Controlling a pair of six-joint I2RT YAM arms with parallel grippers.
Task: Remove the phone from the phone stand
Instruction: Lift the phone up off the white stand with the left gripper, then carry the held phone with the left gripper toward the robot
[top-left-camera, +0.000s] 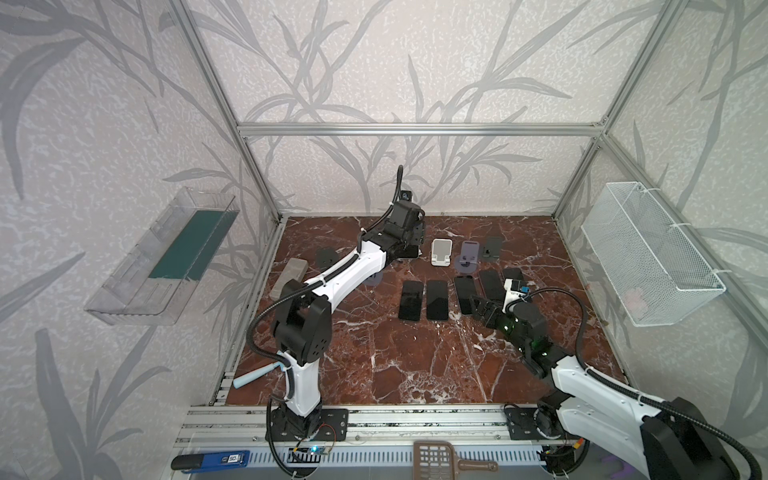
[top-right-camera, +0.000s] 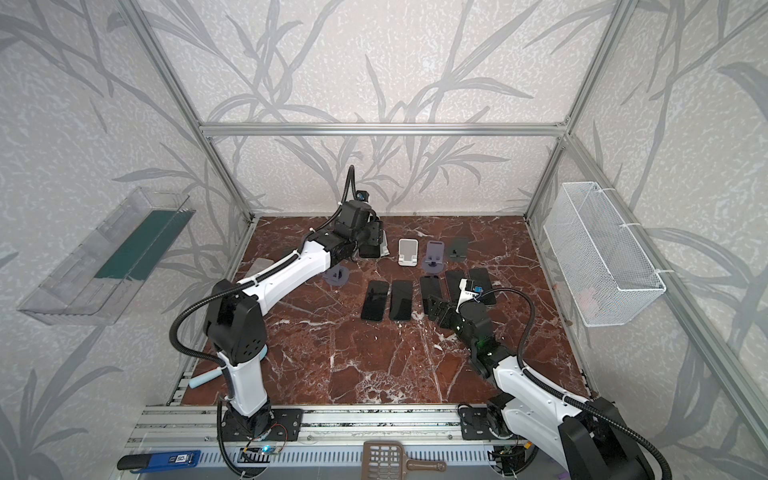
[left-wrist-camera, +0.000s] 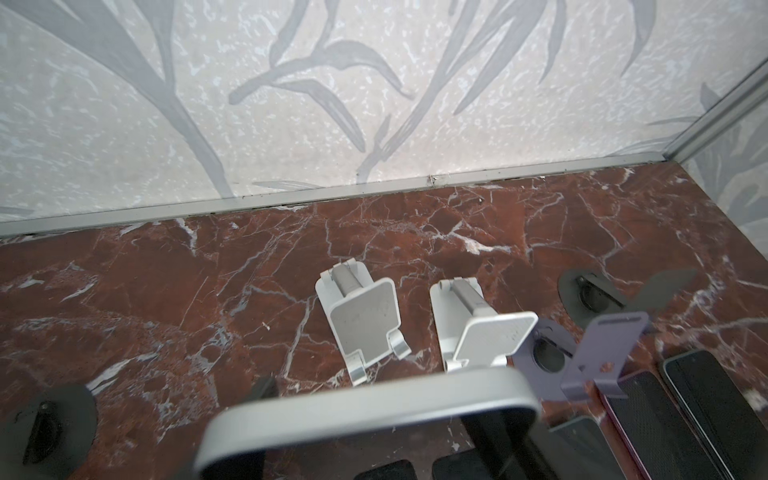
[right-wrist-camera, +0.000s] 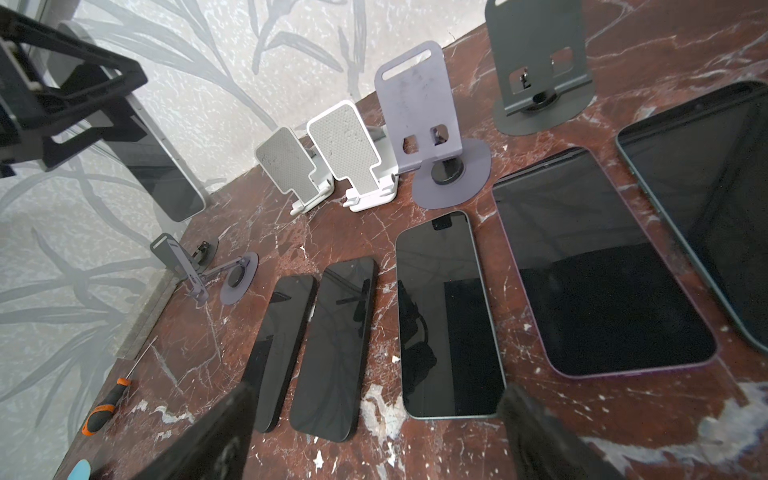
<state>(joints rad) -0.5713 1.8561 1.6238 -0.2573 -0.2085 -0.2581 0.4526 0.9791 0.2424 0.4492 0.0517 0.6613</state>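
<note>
Phone (right-wrist-camera: 166, 174) being held clear of the phone stand (left-wrist-camera: 361, 320)
The phone is being clamped across its width by the left claw (right-wrist-camera: 104, 112), long axis hanging below it; the bare stand is being faced just ahead. The right claw (right-wrist-camera: 374, 436), farther off, is being held apart over the bench (top-left-camera: 415, 365). No brand is being shown.

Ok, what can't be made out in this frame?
1. Left wrist view: the phone is blurred, and its lower part is cut off by the frame edge.
2. In a top view: the left gripper is mostly hidden behind its own wrist.
3. In a top view: the pale item in the wire basket is too small to name.
4. Right wrist view: the right gripper is blurred and cut off.
</note>
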